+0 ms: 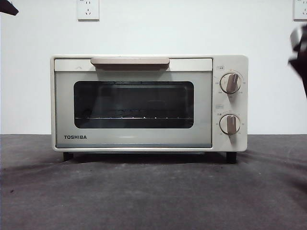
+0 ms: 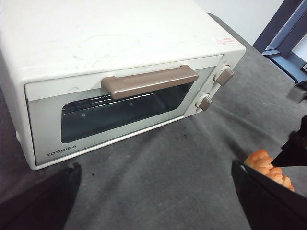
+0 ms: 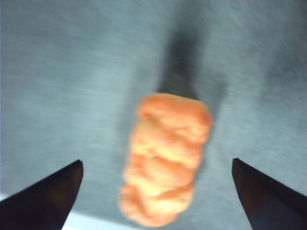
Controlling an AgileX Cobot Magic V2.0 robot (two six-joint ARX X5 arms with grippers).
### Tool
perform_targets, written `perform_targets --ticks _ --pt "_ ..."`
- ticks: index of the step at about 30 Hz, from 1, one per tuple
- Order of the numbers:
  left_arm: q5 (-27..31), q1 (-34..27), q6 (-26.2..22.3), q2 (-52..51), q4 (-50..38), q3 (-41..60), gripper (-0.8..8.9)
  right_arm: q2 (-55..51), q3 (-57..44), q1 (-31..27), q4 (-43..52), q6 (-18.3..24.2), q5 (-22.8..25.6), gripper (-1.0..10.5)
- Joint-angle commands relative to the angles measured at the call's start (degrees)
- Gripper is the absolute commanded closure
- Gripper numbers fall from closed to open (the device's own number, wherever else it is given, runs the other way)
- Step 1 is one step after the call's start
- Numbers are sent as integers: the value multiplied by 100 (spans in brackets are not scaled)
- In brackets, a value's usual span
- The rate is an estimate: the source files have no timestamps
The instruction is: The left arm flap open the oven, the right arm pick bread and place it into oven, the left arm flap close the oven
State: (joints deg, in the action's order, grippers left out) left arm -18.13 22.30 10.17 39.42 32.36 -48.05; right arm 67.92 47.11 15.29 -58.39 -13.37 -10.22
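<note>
The oven [image 1: 148, 103] is sitting on the worktop [image 1: 153, 196], centred in the front view, its door shut and facing the camera. The handle [image 1: 130, 63] is running along the door's upper edge at 12 o'clock; two knobs [image 1: 231, 83] are standing one above the other at 3 o'clock of the window. A wire rack [image 1: 129, 117] is lying inside, behind the glass. The bread [image 3: 165, 158] is lying on the worktop, off the oven's knob side and in front of it, below the wide-apart jaws of the right tool [image 3: 156, 191]. Two wall sockets [image 1: 88, 9] are sitting behind the oven, at 11 and 2 o'clock.
</note>
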Motion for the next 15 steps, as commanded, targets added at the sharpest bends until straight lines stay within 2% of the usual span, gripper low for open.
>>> perform_targets --ticks 1,12,14,15 --pt "-13 26 -11 33 -61 -116 313 393 44 125 101 -120 98 451" --pt "-15 26 103 26 -63 -116 313 1521 44 302 341 -63 116 472" --pt "-13 26 103 26 -63 -116 313 1676 44 302 382 2 105 516" --pt "-13 26 103 26 -63 -116 313 1729 44 302 393 37 109 575"
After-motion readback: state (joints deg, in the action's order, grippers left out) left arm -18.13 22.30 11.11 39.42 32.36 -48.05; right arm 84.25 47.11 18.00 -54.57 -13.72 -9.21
